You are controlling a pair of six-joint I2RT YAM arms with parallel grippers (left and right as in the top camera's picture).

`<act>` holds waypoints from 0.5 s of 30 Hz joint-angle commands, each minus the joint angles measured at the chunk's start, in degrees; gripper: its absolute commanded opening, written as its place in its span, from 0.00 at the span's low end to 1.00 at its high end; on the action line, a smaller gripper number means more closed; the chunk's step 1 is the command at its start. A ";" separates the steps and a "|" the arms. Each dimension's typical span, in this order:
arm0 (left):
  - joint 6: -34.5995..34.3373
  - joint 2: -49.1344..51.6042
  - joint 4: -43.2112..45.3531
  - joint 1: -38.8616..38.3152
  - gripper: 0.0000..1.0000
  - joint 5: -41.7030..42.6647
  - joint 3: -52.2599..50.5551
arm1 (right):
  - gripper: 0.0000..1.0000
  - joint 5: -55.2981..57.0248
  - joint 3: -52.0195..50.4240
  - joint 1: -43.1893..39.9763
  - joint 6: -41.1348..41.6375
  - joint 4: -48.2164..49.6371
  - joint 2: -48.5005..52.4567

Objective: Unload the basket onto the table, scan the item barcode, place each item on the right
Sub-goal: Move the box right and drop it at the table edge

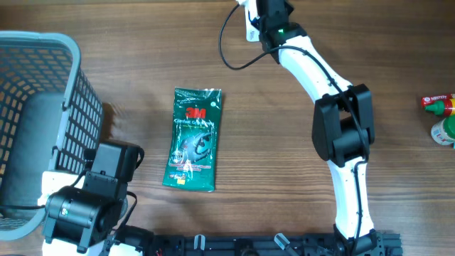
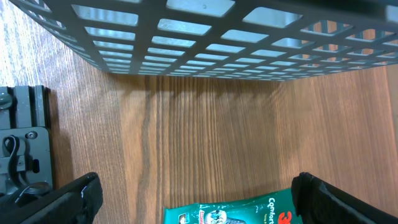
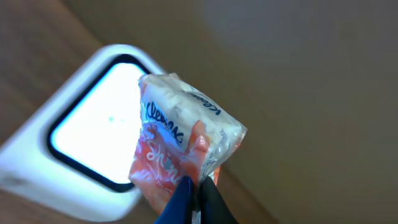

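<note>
At far edge of desk (image 1: 142, 43), found right end effector (image 3: 196, 198) pressed together on the lower corner of a small tissue pack (image 3: 180, 140), pinching it. Read "Kleenex" in blue on the pack's white upper part; noted orange-red print lower down. Saw pack held up tilted in front of a white scanner (image 3: 93, 146) with a bright, dark-rimmed window, overlapping the window's right side in the wrist view; could not tell whether touching or apart. Could not make out any barcode on the face shown. From overhead, placed that arm stretched toward the top of the frame, with black cable (image 1: 234, 53) looping beside it; could not see the pack there.

Near left front corner, found left end effector (image 2: 198, 199) spread wide, gripping nothing, with both dark fingers (image 2: 68, 199) high over bare wood. Noted grey mesh basket (image 1: 43, 78) close beside it. Logged green 3M packet (image 1: 193, 139) lying flat mid-desk, well apart from the scanner, one end showing between the spread fingers at the bottom of the left wrist view. Spotted red-and-green items (image 1: 441, 117) at the right edge, cut off by the frame
</note>
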 commanded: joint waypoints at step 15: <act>0.07 -0.11 -0.07 0.26 1.00 -0.55 0.07 | 0.04 -2.43 -1.27 -38.16 35.67 -31.78 -8.85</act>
